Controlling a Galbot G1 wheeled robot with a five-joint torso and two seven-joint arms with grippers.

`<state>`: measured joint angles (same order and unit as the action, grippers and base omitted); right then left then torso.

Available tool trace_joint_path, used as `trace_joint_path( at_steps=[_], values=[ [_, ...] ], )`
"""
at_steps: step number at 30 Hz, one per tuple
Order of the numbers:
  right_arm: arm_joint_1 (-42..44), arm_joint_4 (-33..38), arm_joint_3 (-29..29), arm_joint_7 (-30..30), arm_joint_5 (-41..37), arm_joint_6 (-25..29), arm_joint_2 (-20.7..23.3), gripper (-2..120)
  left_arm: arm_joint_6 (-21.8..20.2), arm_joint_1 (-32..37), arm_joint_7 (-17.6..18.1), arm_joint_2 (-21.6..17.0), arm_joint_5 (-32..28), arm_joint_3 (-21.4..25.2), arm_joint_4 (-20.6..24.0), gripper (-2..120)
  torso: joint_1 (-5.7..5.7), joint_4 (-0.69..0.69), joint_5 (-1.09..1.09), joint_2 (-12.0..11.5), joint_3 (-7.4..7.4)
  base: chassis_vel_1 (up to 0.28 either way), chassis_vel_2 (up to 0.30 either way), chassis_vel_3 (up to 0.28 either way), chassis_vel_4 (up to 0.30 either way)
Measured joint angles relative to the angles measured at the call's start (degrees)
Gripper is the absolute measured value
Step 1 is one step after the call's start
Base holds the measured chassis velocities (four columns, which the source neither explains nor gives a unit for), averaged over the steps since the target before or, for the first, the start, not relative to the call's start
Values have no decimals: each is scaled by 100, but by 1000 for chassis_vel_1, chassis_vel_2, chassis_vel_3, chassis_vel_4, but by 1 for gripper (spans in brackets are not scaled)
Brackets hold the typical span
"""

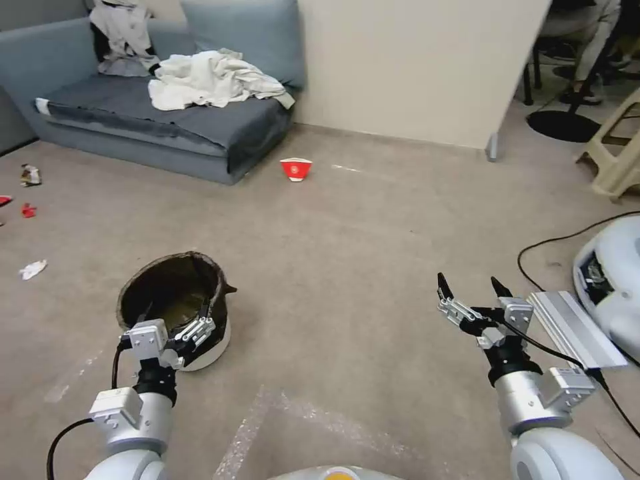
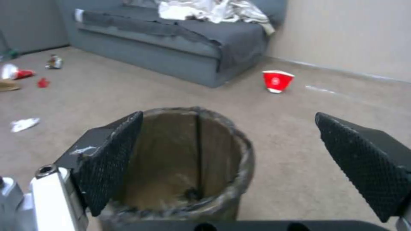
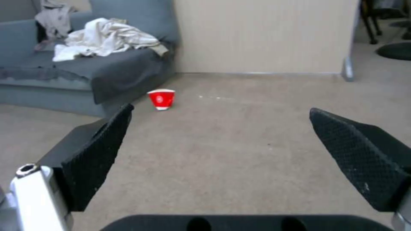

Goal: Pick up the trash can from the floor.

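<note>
1. Trash can (image 1: 175,300) sits on the floor (image 1: 347,267), front-left of the robot. Small round white bin, dark crinkly bag folded over the rim, mouth tipped toward the robot in the head view. The inside looks nearly empty in the left wrist view (image 2: 188,160).
2. Left pincer (image 1: 175,313) is at the can's near rim, fingers spread wide and holding nothing. In the left wrist view (image 2: 231,166) one finger pad (image 2: 111,160) overlaps the rim and the other pad (image 2: 364,163) stands clear over carpet. Can't tell whether any pad touches the can.
3. Right pincer (image 1: 472,288) hovers over bare carpet, well apart from the can, wide open and empty. Same in the right wrist view (image 3: 218,160).
4. Red-and-white paper bowl (image 1: 296,169) lies on the carpet beyond the can, near the corner of the grey sofa (image 1: 167,127).
5. Crumpled light cloths (image 1: 210,80) are piled on the sofa seat.
6. Litter on the carpet far left: white scrap (image 1: 32,269), small red bits (image 1: 28,211).
7. Pale tape marks (image 1: 267,420) lie on the carpet just in front of the robot.
8. Black cable (image 1: 553,241) and a white machine (image 1: 617,287) sit at the right edge.
</note>
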<state>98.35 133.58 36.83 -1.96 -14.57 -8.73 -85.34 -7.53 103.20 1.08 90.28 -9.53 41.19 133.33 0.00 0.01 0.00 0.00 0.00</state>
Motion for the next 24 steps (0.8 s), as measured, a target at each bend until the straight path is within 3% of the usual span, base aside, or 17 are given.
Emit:
trace_joint_path(
  at_steps=[24],
  values=[
    [-6,0,12,-20,-101,53,29,100,-31,6,51,32,16,2,30,100,0,-1,0,0,0,64,66,72,70]
  ],
)
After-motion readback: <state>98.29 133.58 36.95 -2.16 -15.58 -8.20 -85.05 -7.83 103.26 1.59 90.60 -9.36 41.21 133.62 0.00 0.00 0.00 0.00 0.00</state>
